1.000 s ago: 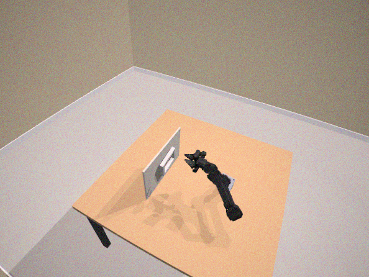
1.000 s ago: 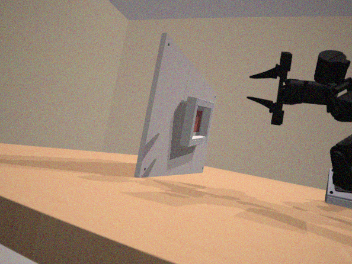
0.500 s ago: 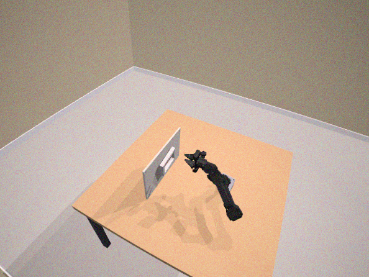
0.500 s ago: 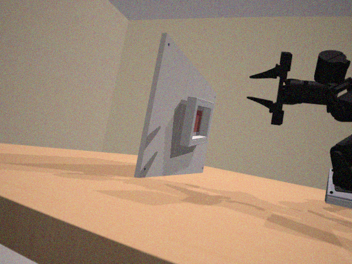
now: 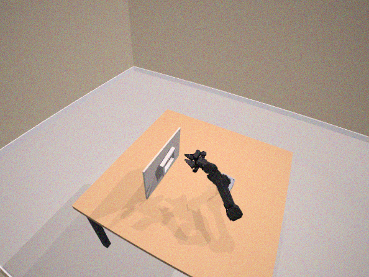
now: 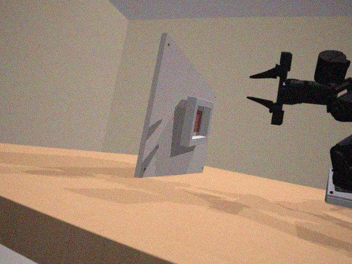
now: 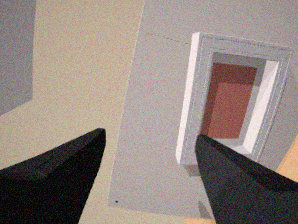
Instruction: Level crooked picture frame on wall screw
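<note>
The light grey picture frame (image 5: 168, 158) (image 6: 188, 121) (image 7: 246, 44) with a red picture hangs on the upright grey panel. Against the panel's edges and a thin line beside it in the wrist view, it looks slightly tilted, its right side higher. The screw and the strip behind the frame are hidden. My gripper (image 5: 184, 157) (image 6: 248, 87) (image 7: 151, 138) is open and empty. It stands off in front of the panel, touching nothing. In the wrist view its right fingertip overlaps the frame's lower left part and its left fingertip lies beyond the panel's left edge.
The grey panel (image 5: 150, 177) (image 6: 169, 77) (image 7: 145, 125) stands upright on the wooden table (image 5: 248, 161) (image 6: 118, 225). The arm's grey base plate (image 5: 231, 182) (image 6: 338, 201) is on the table, away from the panel. Shadows of the arm fall across the table and lower panel.
</note>
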You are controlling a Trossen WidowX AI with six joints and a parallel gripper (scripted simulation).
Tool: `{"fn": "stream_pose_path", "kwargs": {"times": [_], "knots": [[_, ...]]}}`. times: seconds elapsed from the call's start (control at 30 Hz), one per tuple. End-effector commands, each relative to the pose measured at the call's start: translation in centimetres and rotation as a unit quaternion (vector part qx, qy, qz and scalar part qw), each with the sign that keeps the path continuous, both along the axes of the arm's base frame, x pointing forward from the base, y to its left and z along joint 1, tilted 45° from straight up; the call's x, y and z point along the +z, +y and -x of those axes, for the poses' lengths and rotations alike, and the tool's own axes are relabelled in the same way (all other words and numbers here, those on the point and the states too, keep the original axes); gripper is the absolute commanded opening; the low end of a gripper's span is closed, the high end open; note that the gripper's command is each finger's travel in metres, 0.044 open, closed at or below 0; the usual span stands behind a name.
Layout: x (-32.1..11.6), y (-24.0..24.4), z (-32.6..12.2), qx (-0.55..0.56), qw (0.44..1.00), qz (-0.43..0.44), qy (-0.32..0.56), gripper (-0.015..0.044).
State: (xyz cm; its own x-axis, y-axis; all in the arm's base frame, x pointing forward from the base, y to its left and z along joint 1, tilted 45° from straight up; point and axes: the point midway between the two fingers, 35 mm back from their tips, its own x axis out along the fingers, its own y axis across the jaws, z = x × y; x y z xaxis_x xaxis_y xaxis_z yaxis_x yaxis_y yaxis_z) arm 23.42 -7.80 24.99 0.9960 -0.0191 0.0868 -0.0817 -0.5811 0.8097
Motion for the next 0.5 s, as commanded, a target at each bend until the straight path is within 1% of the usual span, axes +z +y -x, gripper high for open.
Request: {"fn": "stream_pose_path", "kwargs": {"times": [0.0, 0.3, 0.47], "knots": [[-0.1, 0.1, 0.0, 0.0, 1.0, 0.0, 0.0, 0.026], [-3.2, 4.5, -0.6, -0.002, 1.0, 0.002, -0.003, 0.026], [-3.5, 4.9, -0.6, -0.002, 1.0, 0.002, -0.002, 0.026]]}}
